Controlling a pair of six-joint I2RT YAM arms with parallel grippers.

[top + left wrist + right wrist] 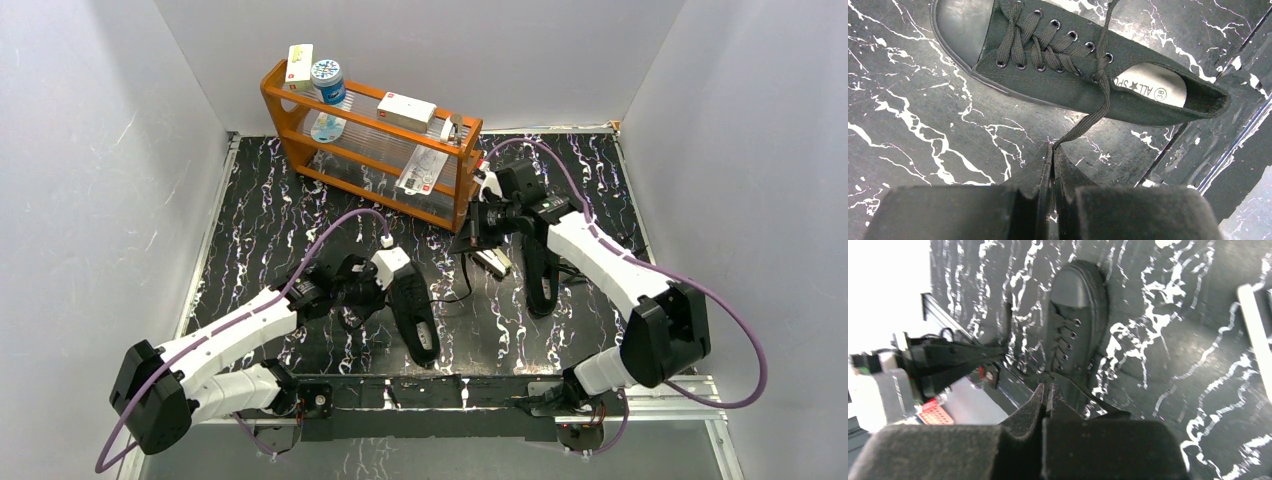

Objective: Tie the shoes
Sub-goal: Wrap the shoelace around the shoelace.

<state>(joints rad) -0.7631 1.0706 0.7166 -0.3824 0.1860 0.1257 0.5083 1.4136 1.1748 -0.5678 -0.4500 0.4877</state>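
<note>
One lace (1083, 125) each | left gripper (1053, 148) clamped | right gripper (1047, 389) clamped | shoe (1088, 87) near rail (470, 392)

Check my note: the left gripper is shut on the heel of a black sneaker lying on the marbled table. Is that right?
Not quite. The left gripper is shut on a lace, not the heel, of the black sneaker lying on the marbled table. The left wrist view shows the lace ending between its closed fingertips, well clear of the heel.
</note>
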